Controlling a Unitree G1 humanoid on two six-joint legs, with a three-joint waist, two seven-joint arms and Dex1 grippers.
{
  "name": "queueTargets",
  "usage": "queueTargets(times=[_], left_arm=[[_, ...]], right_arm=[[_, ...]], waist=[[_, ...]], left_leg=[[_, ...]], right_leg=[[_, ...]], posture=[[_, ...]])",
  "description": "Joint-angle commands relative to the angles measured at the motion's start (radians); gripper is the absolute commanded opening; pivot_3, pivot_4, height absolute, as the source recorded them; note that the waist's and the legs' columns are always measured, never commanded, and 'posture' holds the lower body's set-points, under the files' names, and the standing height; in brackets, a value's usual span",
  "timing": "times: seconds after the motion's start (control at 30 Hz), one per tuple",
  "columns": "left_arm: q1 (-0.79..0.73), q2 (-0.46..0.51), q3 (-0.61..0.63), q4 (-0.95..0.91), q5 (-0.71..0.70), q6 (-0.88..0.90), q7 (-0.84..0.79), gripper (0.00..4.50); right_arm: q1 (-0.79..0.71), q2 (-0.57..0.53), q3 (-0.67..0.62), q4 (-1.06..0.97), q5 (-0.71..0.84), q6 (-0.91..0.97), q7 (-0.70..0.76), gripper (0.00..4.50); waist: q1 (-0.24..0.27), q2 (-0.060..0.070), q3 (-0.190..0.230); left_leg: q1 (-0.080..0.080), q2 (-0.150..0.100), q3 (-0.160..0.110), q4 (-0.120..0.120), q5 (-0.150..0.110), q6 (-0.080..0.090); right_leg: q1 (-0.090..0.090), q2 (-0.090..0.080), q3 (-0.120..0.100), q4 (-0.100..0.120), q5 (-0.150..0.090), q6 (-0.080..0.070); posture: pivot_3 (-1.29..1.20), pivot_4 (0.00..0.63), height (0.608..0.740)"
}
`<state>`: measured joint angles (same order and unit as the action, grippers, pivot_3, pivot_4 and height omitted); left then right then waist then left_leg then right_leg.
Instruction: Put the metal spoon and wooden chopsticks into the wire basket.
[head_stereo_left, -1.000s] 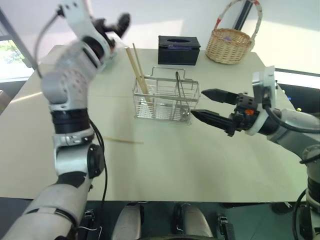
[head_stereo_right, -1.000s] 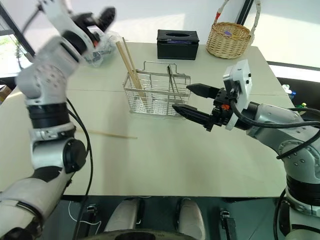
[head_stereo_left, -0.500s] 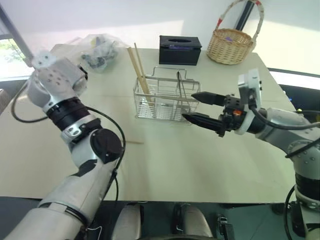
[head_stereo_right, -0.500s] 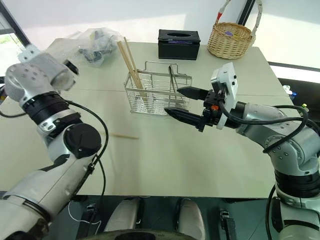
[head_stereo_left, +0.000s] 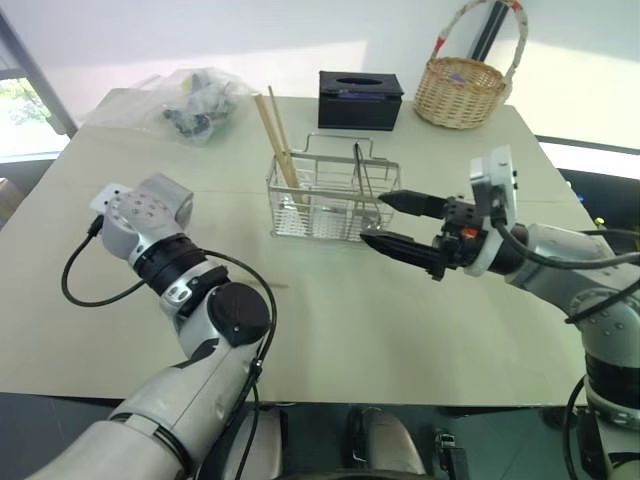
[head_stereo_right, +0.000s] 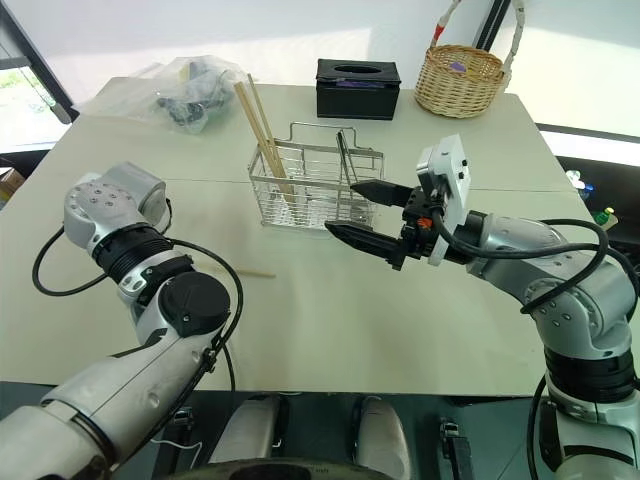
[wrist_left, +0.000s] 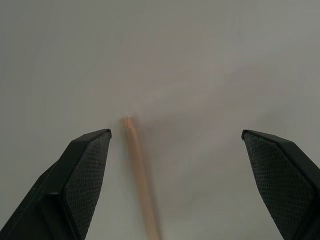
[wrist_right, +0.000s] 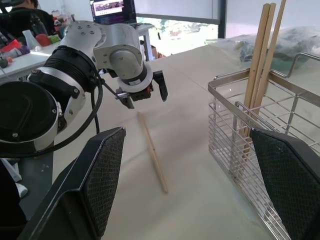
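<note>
The wire basket (head_stereo_left: 333, 200) stands mid-table. Wooden chopsticks (head_stereo_left: 277, 140) lean in its left end, and the metal spoon (head_stereo_left: 362, 180) stands in its right end. One more chopstick (wrist_right: 152, 157) lies flat on the table to the front left of the basket. My left gripper (wrist_left: 175, 132) hangs open just above this stick's end (wrist_left: 135, 150), fingers pointing down; it also appears in the right wrist view (wrist_right: 145, 97). My right gripper (head_stereo_left: 375, 220) is open and empty. It hovers level at the basket's front right corner.
A black tissue box (head_stereo_left: 360, 98) sits behind the wire basket. A round wicker basket (head_stereo_left: 460, 90) is at the back right corner, and a clear plastic bag (head_stereo_left: 195, 105) with dark items at the back left. Bare table (head_stereo_left: 400, 330) lies in front.
My left arm has swung down from high over the back left of the table to just above the loose chopstick, its wrist turning downward. The right gripper has shifted slightly to the left.
</note>
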<state>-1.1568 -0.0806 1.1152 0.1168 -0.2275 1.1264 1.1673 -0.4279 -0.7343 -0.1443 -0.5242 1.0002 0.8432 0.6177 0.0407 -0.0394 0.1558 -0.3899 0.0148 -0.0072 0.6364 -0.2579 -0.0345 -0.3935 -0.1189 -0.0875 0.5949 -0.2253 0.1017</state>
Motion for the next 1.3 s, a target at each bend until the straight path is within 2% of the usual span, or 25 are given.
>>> queueTargets(times=[0.03,0.2,0.4,0.5,0.6,0.7,0.73,1.03,1.17,1.3], left_arm=[[0.023,-0.004,-0.012,-0.020,0.002,-0.018,0.013,4.43],[0.071,-0.023,-0.011,-0.018,0.007,-0.030,0.043,4.43],[0.103,-0.003,-0.031,0.042,0.015,-0.057,0.045,4.43],[0.115,0.017,-0.050,0.082,0.008,-0.080,0.034,3.57],[0.118,0.031,-0.060,0.106,-0.002,-0.095,0.034,2.15],[0.118,0.041,-0.065,0.120,-0.011,-0.104,0.037,0.47],[0.117,0.043,-0.065,0.123,-0.014,-0.106,0.038,0.04],[0.129,0.072,-0.076,0.124,-0.053,-0.138,0.011,0.04],[0.135,0.165,-0.142,0.163,-0.075,-0.167,-0.119,0.04],[0.130,0.372,-0.259,0.286,-0.094,-0.269,-0.422,0.04]], right_arm=[[0.006,0.001,-0.039,-0.034,0.023,-0.006,-0.014,4.12],[0.013,0.006,-0.038,-0.039,0.027,-0.008,-0.027,4.12],[0.012,0.013,-0.036,-0.036,0.021,-0.011,-0.036,4.12],[0.011,0.016,-0.036,-0.038,0.020,-0.013,-0.042,4.12],[0.013,0.017,-0.036,-0.044,0.022,-0.014,-0.048,4.12],[0.017,0.016,-0.041,-0.046,0.022,-0.015,-0.052,4.12],[0.019,0.015,-0.043,-0.047,0.023,-0.016,-0.053,4.12],[0.023,0.004,-0.060,-0.044,0.026,-0.009,-0.051,4.12],[0.028,-0.009,-0.068,-0.042,0.029,-0.003,-0.043,4.12],[0.031,-0.044,-0.081,-0.039,0.038,0.010,-0.018,4.12]], waist=[[0.000,0.000,0.000],[0.000,0.001,-0.001],[-0.001,0.003,-0.002],[-0.003,0.005,-0.003],[-0.004,0.005,-0.004],[-0.003,0.005,-0.004],[-0.003,0.005,-0.004],[-0.003,0.007,-0.005],[-0.004,0.007,-0.005],[-0.005,0.005,-0.003]], left_leg=[[0.000,0.000,0.000,0.000,0.000,0.000],[0.000,0.000,0.000,0.000,0.000,0.000],[0.001,0.000,0.000,0.000,0.000,0.000],[0.002,0.000,0.000,0.000,0.000,0.000],[0.002,0.000,0.001,0.000,0.000,0.000],[0.002,0.000,0.001,0.000,0.000,0.000],[0.002,0.000,0.001,0.000,0.000,0.000],[0.002,0.000,0.001,0.000,0.000,0.000],[0.003,0.001,0.001,-0.001,0.000,0.000],[0.000,0.001,0.001,-0.001,0.000,0.000]], right_leg=[[0.000,0.000,0.000,0.000,0.000,0.000],[0.000,0.000,0.000,0.000,0.000,0.000],[0.000,0.000,0.000,0.000,0.000,0.000],[0.001,0.000,0.000,0.000,0.000,0.000],[0.001,0.000,0.000,0.000,0.000,0.000],[0.001,0.000,0.000,0.000,0.000,0.000],[0.001,0.000,0.000,0.000,0.000,0.000],[0.001,0.000,0.000,0.000,0.000,0.000],[0.000,0.000,0.000,0.001,0.000,0.000],[-0.002,0.001,0.000,0.001,0.000,-0.001]], posture=[[0.00,0.150,0.706],[0.00,0.150,0.706],[0.00,0.150,0.706],[0.00,0.150,0.706],[0.00,0.150,0.706],[0.00,0.150,0.706],[0.00,0.150,0.706],[0.00,0.150,0.706],[0.00,0.150,0.706],[0.00,0.150,0.706]])
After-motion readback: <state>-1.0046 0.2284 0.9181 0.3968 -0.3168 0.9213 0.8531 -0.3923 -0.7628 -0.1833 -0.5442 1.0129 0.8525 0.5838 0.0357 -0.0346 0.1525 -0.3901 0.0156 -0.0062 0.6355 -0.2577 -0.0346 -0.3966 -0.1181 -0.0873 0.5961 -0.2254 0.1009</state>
